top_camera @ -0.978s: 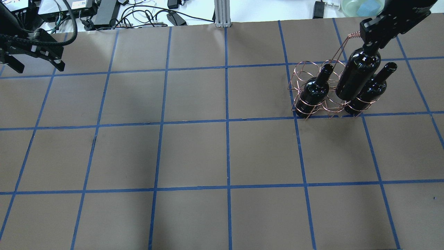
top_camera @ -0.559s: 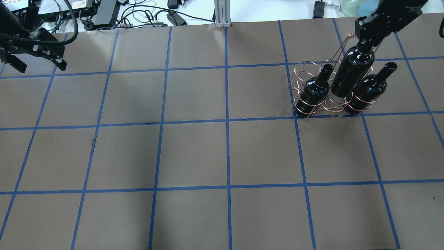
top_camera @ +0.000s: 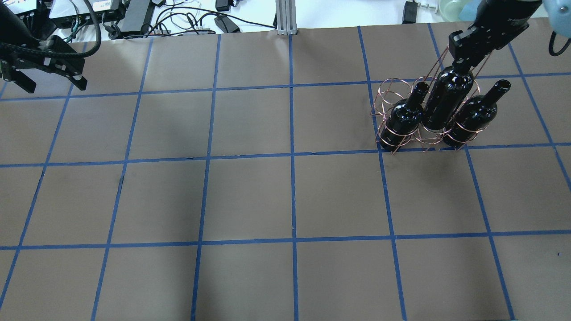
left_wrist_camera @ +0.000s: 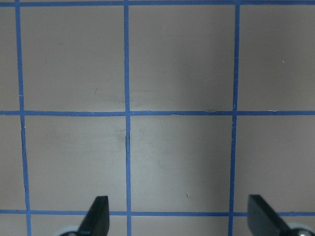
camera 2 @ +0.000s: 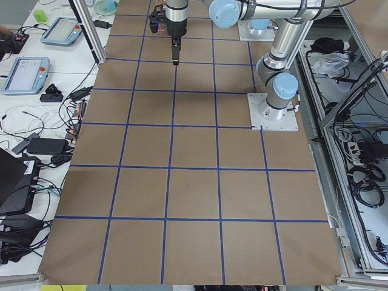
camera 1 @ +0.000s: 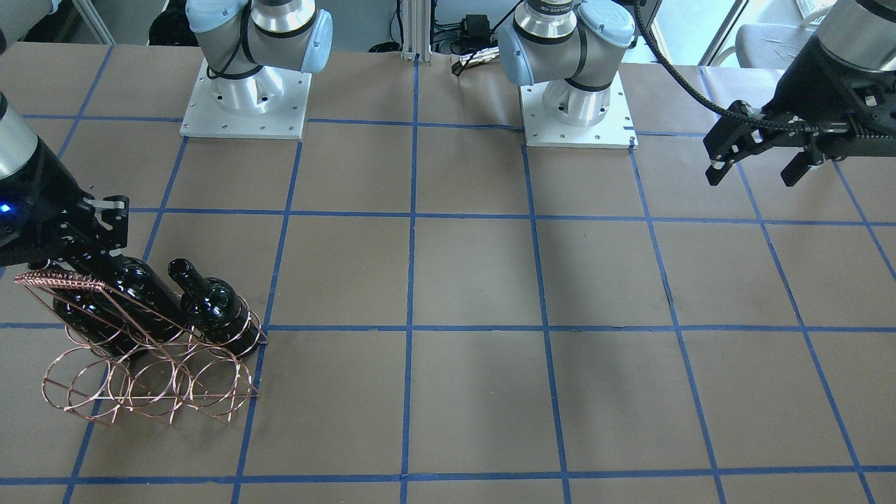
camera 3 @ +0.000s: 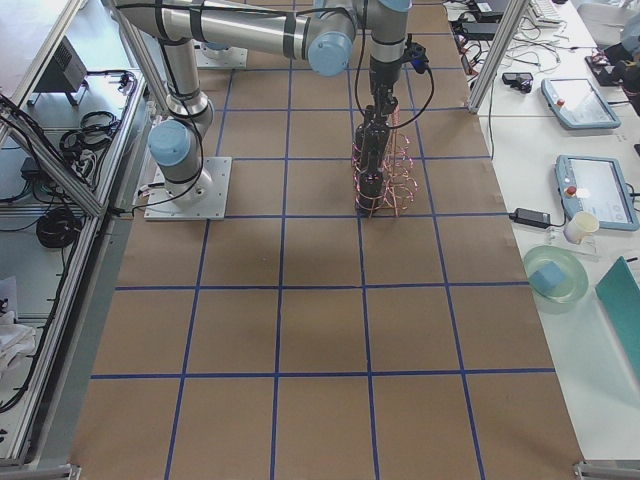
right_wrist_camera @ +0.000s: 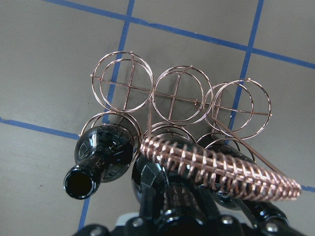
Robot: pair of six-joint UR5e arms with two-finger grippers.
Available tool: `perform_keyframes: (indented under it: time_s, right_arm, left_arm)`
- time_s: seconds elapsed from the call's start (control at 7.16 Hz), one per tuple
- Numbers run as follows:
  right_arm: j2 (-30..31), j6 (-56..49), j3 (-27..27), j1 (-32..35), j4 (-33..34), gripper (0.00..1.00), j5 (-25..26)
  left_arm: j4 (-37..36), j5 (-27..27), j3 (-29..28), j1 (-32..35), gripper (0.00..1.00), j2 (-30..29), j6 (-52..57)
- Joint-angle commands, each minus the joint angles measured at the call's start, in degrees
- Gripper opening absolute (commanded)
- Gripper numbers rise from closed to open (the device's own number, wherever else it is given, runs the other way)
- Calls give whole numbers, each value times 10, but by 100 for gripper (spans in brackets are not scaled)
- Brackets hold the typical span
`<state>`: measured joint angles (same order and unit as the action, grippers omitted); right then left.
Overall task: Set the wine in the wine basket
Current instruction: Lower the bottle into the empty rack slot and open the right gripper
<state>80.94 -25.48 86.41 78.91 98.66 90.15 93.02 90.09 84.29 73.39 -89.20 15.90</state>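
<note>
One glossy wine (top_camera: 447, 104) stands inside copper-wire wine basket (right_wrist_camera: 216, 167) rings.

R claw (right_wrist_camera: 175, 202) grips wine (right_wrist_camera: 147, 175), mid wine basket (right_wrist_camera: 177, 96).

No legible txt, labels, brands or nos. in any view.

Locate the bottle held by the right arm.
Overhead view, upper right: the wine bottle, gripped at the neck by the right end effector, is in the middle ring of the wine basket, between the two other bottles.
</note>
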Motion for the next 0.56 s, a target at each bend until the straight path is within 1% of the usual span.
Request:
perform_keyframes:
  time_s: [0.0,0.28,0.42]
  right_arm:
    - [-12,-1,28,0,35,18,-1]
    - [-17,-1,35,0,36,20,-1]
    - [-17,-2,35,-1,37,32,0]
  left_arm:
    - [0,0,0,0,100,0,1]
    - [0,0,0,0,100,0,1]
    - [0,0,0,0,100,0,1]
